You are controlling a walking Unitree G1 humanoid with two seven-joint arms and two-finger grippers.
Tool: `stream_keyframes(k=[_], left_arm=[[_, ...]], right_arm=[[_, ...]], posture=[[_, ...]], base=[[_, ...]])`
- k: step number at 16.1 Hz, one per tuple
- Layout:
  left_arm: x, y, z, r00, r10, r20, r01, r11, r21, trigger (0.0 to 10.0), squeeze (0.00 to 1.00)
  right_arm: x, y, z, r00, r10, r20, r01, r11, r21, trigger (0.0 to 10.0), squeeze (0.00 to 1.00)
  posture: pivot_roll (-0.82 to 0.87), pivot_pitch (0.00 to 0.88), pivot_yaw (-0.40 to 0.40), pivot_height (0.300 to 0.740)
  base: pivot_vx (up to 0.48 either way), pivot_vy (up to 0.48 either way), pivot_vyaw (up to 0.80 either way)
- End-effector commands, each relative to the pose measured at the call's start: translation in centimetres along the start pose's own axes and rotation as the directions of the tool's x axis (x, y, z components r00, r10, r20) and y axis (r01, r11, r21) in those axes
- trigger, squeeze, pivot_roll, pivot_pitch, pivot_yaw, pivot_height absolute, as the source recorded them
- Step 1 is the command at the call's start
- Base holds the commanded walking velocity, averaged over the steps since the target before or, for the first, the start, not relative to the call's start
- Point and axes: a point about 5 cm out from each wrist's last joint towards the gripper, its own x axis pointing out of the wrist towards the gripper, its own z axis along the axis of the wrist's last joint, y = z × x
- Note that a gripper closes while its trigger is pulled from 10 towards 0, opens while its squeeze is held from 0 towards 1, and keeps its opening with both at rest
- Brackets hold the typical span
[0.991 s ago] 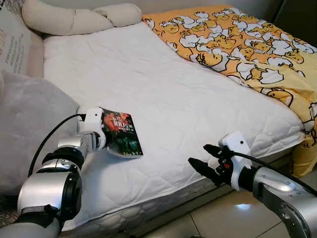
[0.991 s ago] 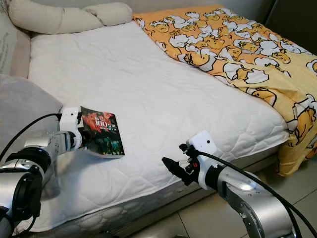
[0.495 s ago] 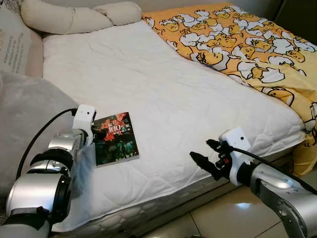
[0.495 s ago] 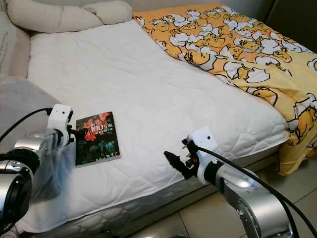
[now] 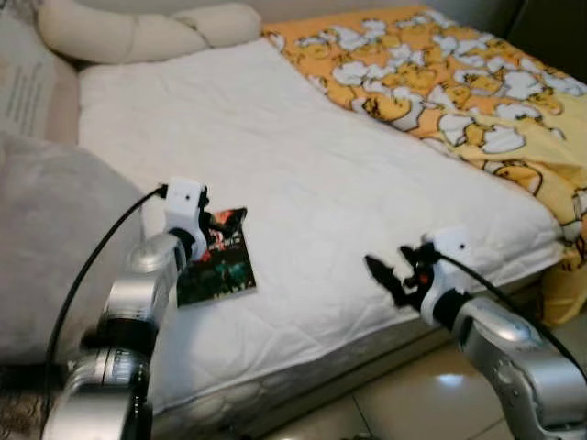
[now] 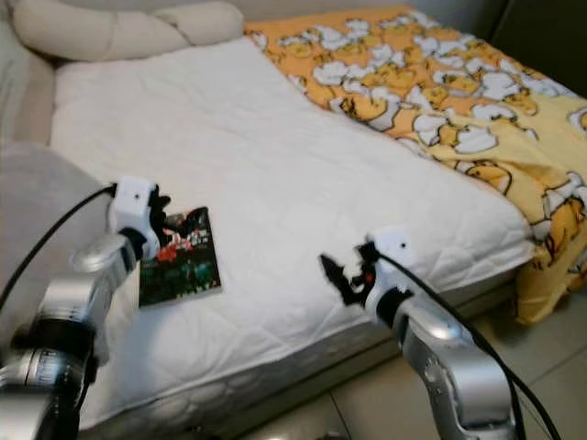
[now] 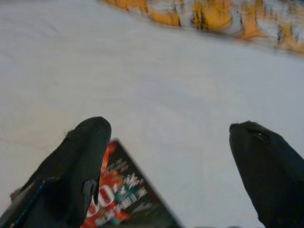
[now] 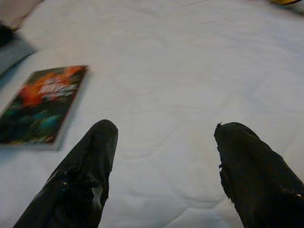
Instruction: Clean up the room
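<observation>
1. The book (image 5: 223, 261) lies flat on the white mattress (image 5: 303, 174), near its front-left edge, dark cover up with white lettering.
2. My left gripper (image 7: 173, 161) hovers right above the book's upper corner, fingers spread wide, nothing between them; one finger (image 7: 80, 166) overlaps the cover in my wrist view, and I can't tell whether it touches.
3. My right gripper (image 8: 166, 175) hangs over the front edge of the mattress, well apart from the book, fingers wide open and holding nothing.
4. A grey cushion (image 5: 55, 238) sits just beside my left arm, at the bed's left side.
5. A long cream pillow (image 5: 138, 32) runs along the head of the bed.
6. An orange duck-print blanket (image 5: 459, 92) covers the far right side and drapes over the corner.
7. Pale floor tiles (image 5: 404, 403) show below the bed frame.
</observation>
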Motion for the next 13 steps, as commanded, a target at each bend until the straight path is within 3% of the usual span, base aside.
stream_keyframes(k=[1, 3, 4, 5, 7, 12, 13], left_arm=[[-0.9, -1.2, 1.3, 0.998, 0.014, 0.063, -0.013, 1.0, -0.016, 10.0, 1.0], [-2.3, -2.1, 1.5, 0.995, 0.016, 0.094, -0.015, 1.0, -0.007, 10.0, 1.0], [-4.3, -2.7, 1.4, 0.994, 0.077, 0.073, -0.075, 0.997, -0.025, 10.0, 1.0], [-5.3, -3.0, 1.5, 0.993, 0.089, 0.072, -0.088, 0.996, -0.013, 10.0, 1.0], [-6.6, -3.5, 1.5, 0.99, 0.124, 0.069, -0.123, 0.992, -0.026, 10.0, 1.0], [-7.9, -3.4, 1.2, 0.983, 0.184, 0.004, -0.184, 0.983, -0.01, 10.0, 1.0], [-8.4, -3.0, 1.0, 0.977, 0.214, -0.009, -0.214, 0.977, 0.004, 10.0, 1.0]], right_arm=[[0.3, -0.1, 0.1, 0.999, -0.034, 0.026, 0.034, 0.999, -0.001, 10.0, 0.0], [0.5, -0.5, 0.3, 0.994, -0.086, 0.067, 0.089, 0.996, -0.029, 10.0, 0.0], [0.7, -0.6, 0.2, 0.991, -0.114, 0.071, 0.117, 0.993, -0.033, 10.0, 0.0], [0.8, -0.5, 0.2, 0.99, -0.119, 0.076, 0.124, 0.99, -0.072, 10.0, 0.0], [0.9, -0.1, 0.0, 0.99, -0.113, 0.082, 0.117, 0.992, -0.042, 10.0, 0.0], [0.8, -0.1, -0.5, 0.985, -0.155, 0.076, 0.159, 0.986, -0.054, 10.0, 0.0], [0.9, -0.3, -0.5, 0.985, -0.155, 0.08, 0.161, 0.985, -0.066, 10.0, 0.0]], posture=[[-0.09, 0.0, 0.005, 0.74], [-0.07, 0.0, -0.012, 0.74], [-0.06, 0.0, -0.011, 0.74], [-0.06, 0.0, -0.01, 0.74], [-0.06, 0.0, -0.011, 0.74], [-0.06, 0.0, -0.017, 0.74], [-0.06, 0.0, -0.024, 0.74]], base=[[0.0, 0.0, 0.0], [0.0, 0.0, 0.0], [0.0, 0.0, 0.0], [0.0, 0.0, 0.0], [0.0, 0.0, 0.0], [0.0, -0.48, 0.0], [0.0, -0.48, 0.8]])
